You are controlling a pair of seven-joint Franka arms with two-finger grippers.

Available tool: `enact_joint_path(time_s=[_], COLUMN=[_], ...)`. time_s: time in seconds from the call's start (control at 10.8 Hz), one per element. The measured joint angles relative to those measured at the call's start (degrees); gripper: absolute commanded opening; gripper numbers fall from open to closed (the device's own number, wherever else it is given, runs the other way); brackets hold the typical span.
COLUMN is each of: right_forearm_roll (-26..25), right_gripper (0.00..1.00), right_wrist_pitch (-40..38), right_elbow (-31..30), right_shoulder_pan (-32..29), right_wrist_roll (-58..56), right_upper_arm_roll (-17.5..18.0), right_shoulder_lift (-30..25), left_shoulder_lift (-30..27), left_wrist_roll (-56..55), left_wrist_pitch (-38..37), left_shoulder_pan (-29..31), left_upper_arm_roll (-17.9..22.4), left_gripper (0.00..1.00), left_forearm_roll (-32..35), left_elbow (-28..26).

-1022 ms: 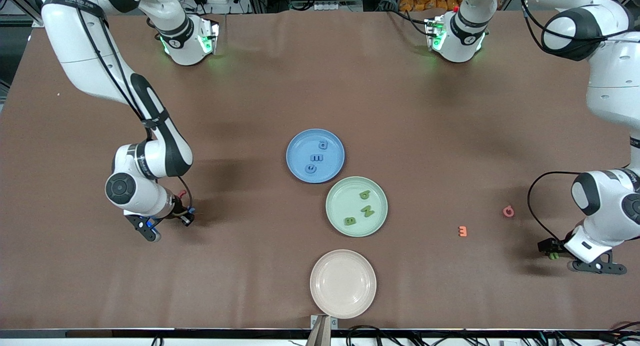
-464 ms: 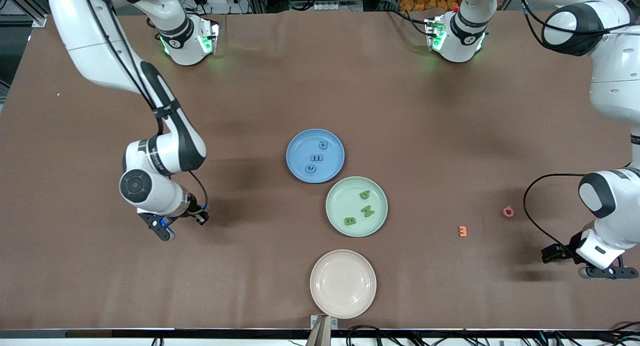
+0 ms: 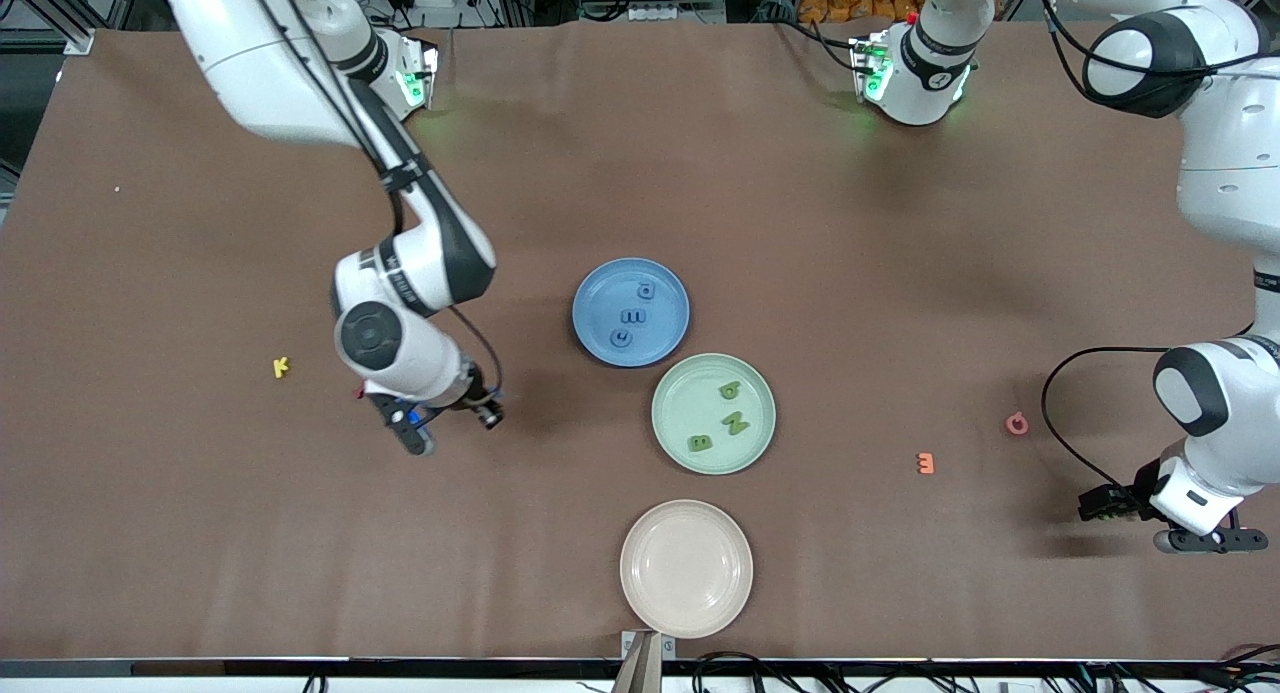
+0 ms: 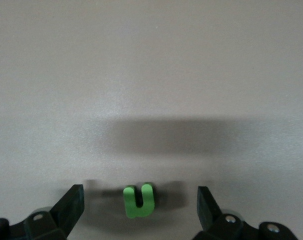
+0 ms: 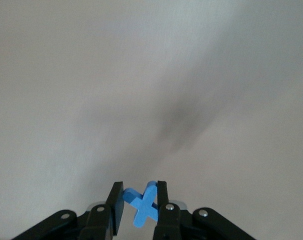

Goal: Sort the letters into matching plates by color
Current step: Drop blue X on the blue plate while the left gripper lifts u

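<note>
My right gripper (image 3: 408, 428) is shut on a blue letter X (image 5: 144, 207), which it holds in the air over bare table, beside the blue plate (image 3: 600, 295) toward the right arm's end. In the right wrist view the X sits between the closed jaws of this gripper (image 5: 137, 192). The blue plate holds three blue letters. The mint green plate (image 3: 680, 398) holds three green letters. The beige plate (image 3: 686, 568) is empty. My left gripper (image 4: 139, 193) is open, low over a green letter U (image 4: 139, 201) on the table. In the front view it (image 3: 1197, 540) hides the U.
A yellow letter K (image 3: 281, 367) lies toward the right arm's end. An orange letter (image 3: 926, 463) and a pink-red letter (image 3: 1016, 424) lie between the green plate and my left gripper. The beige plate is close to the table's front edge.
My right arm has carried the blue X toward the plates, uncovering the yellow K. My left gripper has shifted slightly, and the green letter seen beside it earlier is now hidden in the front view.
</note>
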Motion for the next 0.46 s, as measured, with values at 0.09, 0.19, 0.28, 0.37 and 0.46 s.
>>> enact_joint_path(time_s=[0.09,0.19,0.28,0.37,0.46], right_forearm_roll=[0.1,0.1,0.1,0.1,0.1], right_gripper=[0.00,0.00,0.00,0.00,0.00], right_wrist_pitch=[0.0,0.0,0.0,0.1,0.1], right_elbow=[0.2,0.3,0.3,0.4,0.4], right_shoulder_pan=[2.8,5.5,7.9,10.1,12.1], right_wrist_roll=[3.7,7.0,10.0,12.6,14.8], right_upper_arm_roll=[0.0,0.0,0.0,0.0,0.1], right_shoulder_lift=[0.0,0.0,0.0,0.0,0.0], left_shoulder_lift=[0.1,0.1,0.1,0.1,0.1], left_wrist_roll=[0.0,0.0,0.0,0.0,0.0], left_wrist_pitch=[0.0,0.0,0.0,0.0,0.0], left_shoulder_pan=[0.0,0.0,0.0,0.0,0.0], left_upper_arm_roll=[0.1,0.1,0.1,0.1,0.2], left_gripper=[1.00,1.00,1.00,1.00,1.00], left_forearm_roll=[0.0,-0.1,-0.1,-0.1,-0.1], left_elbow=[0.0,0.0,0.0,0.0,0.0])
